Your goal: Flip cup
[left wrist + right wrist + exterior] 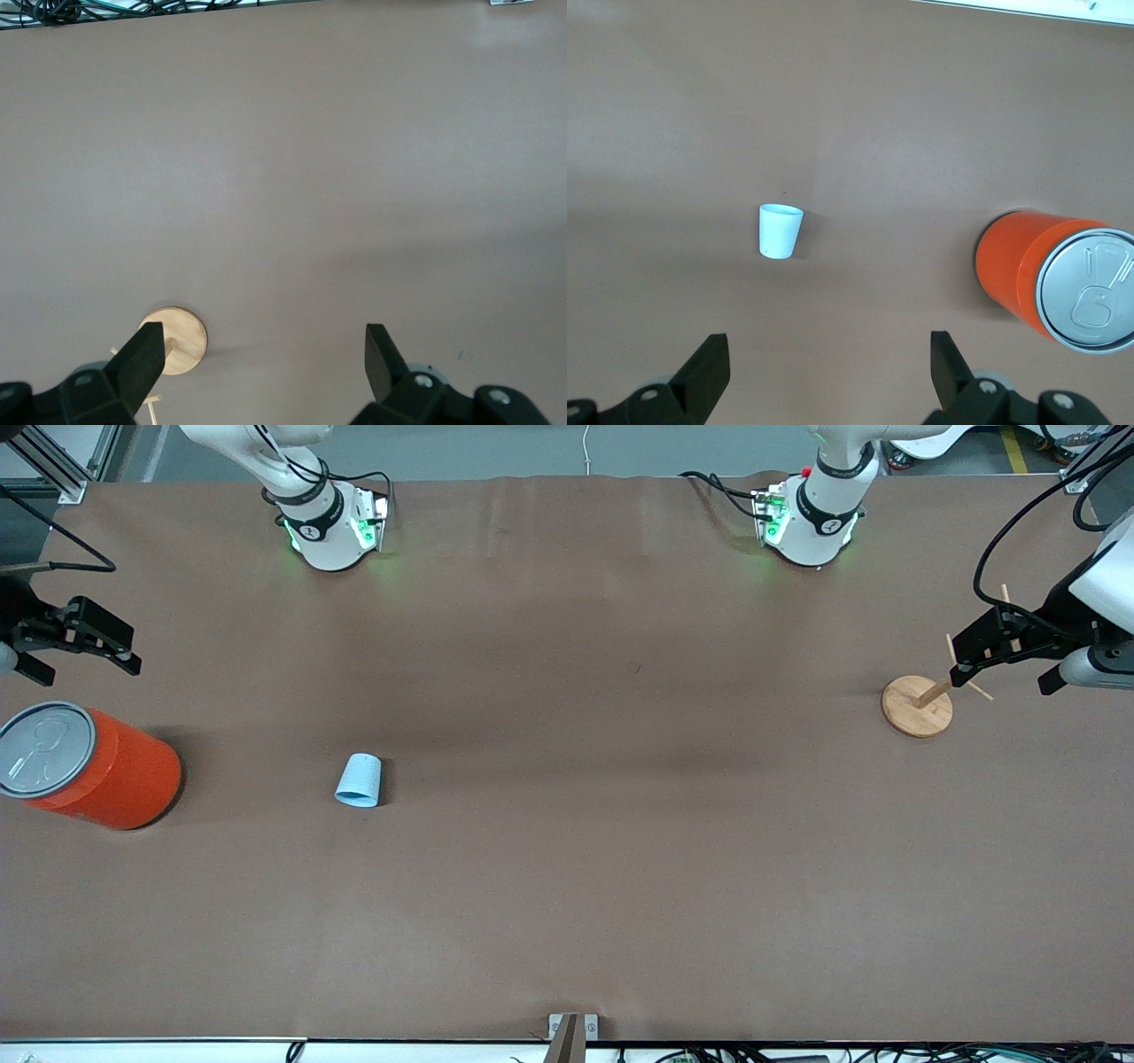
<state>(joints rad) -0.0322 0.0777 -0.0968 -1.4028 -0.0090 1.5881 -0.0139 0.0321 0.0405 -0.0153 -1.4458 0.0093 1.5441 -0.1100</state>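
The cup stands alone on the brown worktop, beside the orange canister toward the right arm's end, and about level with it from the front camera. In the front view it appears to lie on its side with the wide open end facing the front edge of the worktop, which would suit a task of flipping it, though that reading is a judgement. It has open space all round, so a gripper could probably come at it from any side. The right gripper hovers at the canister's end of the worktop, over bare surface just beside the canister, with its fingers spread wide and holding nothing; being much the nearer to the cup, it looks like the one to act. The left gripper waits over the round wooden stand at the worktop's other end, well apart from the canister, its fingers likewise parted and empty. The right wrist view shows the cup's taper and the canister's grey lid clearly. Only the front view shows both arms and the wide gap between canister and stand.
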